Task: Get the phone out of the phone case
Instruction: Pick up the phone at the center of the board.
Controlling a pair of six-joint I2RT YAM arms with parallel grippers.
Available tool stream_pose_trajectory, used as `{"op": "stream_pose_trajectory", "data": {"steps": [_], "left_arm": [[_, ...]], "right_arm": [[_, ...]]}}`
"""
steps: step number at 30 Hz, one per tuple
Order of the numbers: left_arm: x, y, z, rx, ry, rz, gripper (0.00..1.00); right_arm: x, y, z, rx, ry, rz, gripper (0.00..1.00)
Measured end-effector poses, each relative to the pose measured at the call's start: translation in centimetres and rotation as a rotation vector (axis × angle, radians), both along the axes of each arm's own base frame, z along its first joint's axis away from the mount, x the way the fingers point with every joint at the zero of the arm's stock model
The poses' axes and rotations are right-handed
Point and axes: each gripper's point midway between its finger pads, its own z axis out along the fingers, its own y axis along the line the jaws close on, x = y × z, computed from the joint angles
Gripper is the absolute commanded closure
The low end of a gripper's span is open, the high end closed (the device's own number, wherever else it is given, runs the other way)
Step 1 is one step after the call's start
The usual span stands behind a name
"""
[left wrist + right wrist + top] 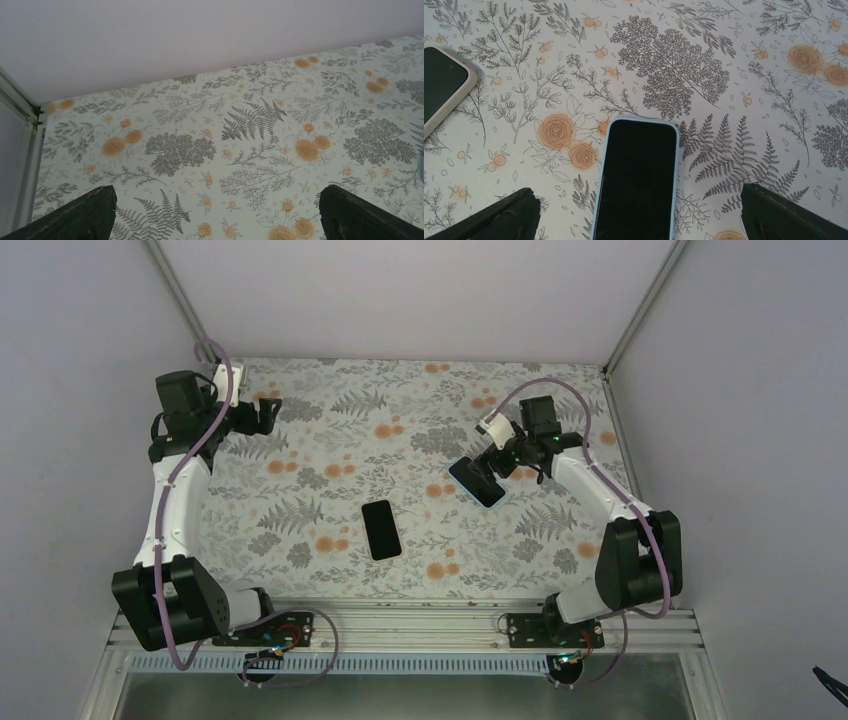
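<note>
A black-screened phone [639,170] lies face up on the floral table in a light blue phone case [642,120], whose rim shows all round the screen. From above, this phone [477,483] sits right of centre. My right gripper [636,192] hovers well above it, open, with one finger on each side and neither touching it. From above, the right gripper [497,458] is over the phone's right long side. My left gripper [265,410] is at the far left of the table, open and holding nothing. In its wrist view the left gripper [216,190] has only tablecloth between the fingers.
A second dark phone [381,529] lies flat in front of the table's centre, a little to the left. In the right wrist view this second phone [439,85] shows a beige rim. Grey walls and a metal frame post [20,110] close in the table at the back and sides.
</note>
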Motion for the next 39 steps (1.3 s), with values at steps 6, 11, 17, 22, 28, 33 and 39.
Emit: {"op": "stream_pose_trajectory", "data": {"steps": [6, 11, 17, 22, 28, 33, 39], "left_arm": [[0.0, 0.0, 0.2, 0.028, -0.017, -0.016, 0.00], [-0.4, -0.2, 0.6, 0.065, -0.046, -0.037, 0.00], [-0.7, -2.9, 0.6, 0.142, -0.078, -0.138, 0.00], [-0.2, -5.9, -0.7, 0.211, -0.058, -0.195, 0.00], [0.8, -5.4, -3.6, 0.236, 0.028, -0.167, 0.00], [1.2, -5.4, -4.5, 0.237, 0.069, -0.168, 0.00], [1.2, -6.3, -5.2, 0.265, 0.087, -0.187, 0.00]], "right_arm": [[-0.1, 0.0, -0.6, -0.018, 0.008, 0.012, 0.00], [-0.5, 0.0, -2.6, -0.052, 0.074, 0.027, 0.00], [-0.2, 0.7, -5.2, -0.110, 0.149, 0.047, 0.00], [0.2, 1.2, -7.6, -0.161, 0.209, 0.058, 0.00], [0.8, 0.9, -10.0, -0.214, 0.278, 0.047, 0.00], [0.2, 0.3, -11.0, -0.248, 0.319, 0.040, 0.00], [-1.5, -0.5, -12.7, -0.292, 0.357, 0.045, 0.00]]}}
